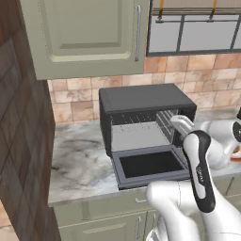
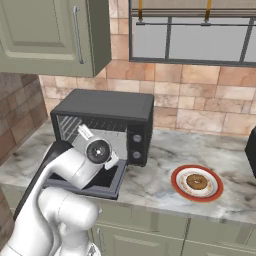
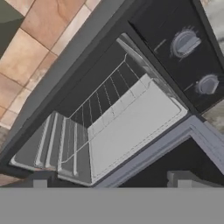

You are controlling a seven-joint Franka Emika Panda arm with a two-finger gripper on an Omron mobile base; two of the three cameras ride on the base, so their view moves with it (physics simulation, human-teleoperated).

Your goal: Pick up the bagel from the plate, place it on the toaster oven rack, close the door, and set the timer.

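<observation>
Hand view: the black toaster oven (image 3: 131, 87) sits tilted across the frame, its cavity open toward the camera.
Toaster oven rack (image 3: 131, 127): light grey, lying flat inside the cavity, nothing on it; ribbed side walls flank it.
Door (image 1: 150, 165): swung fully down, dark glass pane facing up, its front edge close to the counter's front edge.
Knobs (image 3: 186, 43): two round dials on the dark panel beside the cavity, one beyond the other.
Gripper (image 3: 111, 180): fingers spread wide and empty, both dark tips low in the hand view, poised over the lowered door in front of the cavity mouth.
Bagel (image 2: 196, 182): golden brown, resting in the middle of the plate.
Plate (image 2: 178, 186): red-rimmed, on the marble counter (image 2: 160, 150) to the right of the oven, well apart from it.
Open room: bare counter lies between the oven's knob side and the plate.
Left side: bare marble runs from the oven to the dark brick wall (image 1: 19, 141).
Overhead: a green wall cabinet (image 1: 84, 33) hangs above the oven, with clear space between them.
</observation>
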